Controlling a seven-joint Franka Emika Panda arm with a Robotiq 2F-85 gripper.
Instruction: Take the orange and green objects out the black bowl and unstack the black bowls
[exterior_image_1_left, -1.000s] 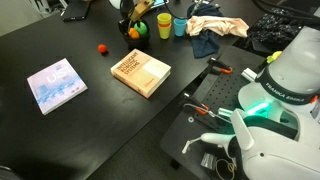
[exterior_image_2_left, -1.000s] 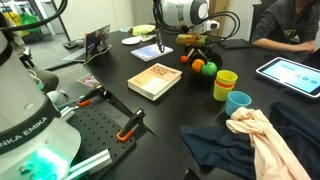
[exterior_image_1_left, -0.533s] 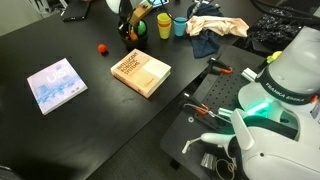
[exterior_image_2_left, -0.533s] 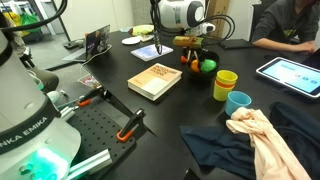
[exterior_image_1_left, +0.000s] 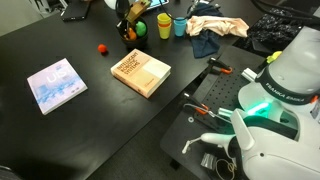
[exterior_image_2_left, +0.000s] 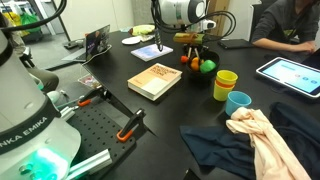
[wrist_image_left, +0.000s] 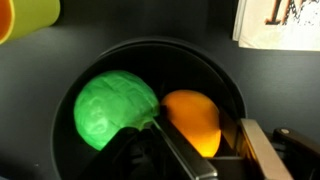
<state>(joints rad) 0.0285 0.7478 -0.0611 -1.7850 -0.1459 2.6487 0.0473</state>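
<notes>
The black bowl (wrist_image_left: 150, 55) fills the wrist view, and I cannot tell from it whether bowls are stacked. A green crinkled ball (wrist_image_left: 115, 108) lies in it on the left. An orange ball (wrist_image_left: 190, 115) lies on the right. My gripper (wrist_image_left: 215, 150) is closed on the orange ball and down in the bowl. One finger sits between the two balls and the other is beside the bowl's wall, so the orange ball lies between the fingers. In both exterior views the gripper (exterior_image_1_left: 129, 24) (exterior_image_2_left: 193, 50) hangs over the bowl (exterior_image_2_left: 199, 70) at the table's far end.
A yellow cup (exterior_image_2_left: 226, 83) and a blue cup (exterior_image_2_left: 237, 102) stand close to the bowl. A brown book (exterior_image_2_left: 155, 80) lies next to it. Cloths (exterior_image_2_left: 255, 135), a tablet (exterior_image_2_left: 290, 72), a small red ball (exterior_image_1_left: 101, 47) and a blue-white book (exterior_image_1_left: 56, 84) lie on the black table.
My gripper has closed in the bowl, on the orange ball. The balls and the bowl have shifted slightly.
</notes>
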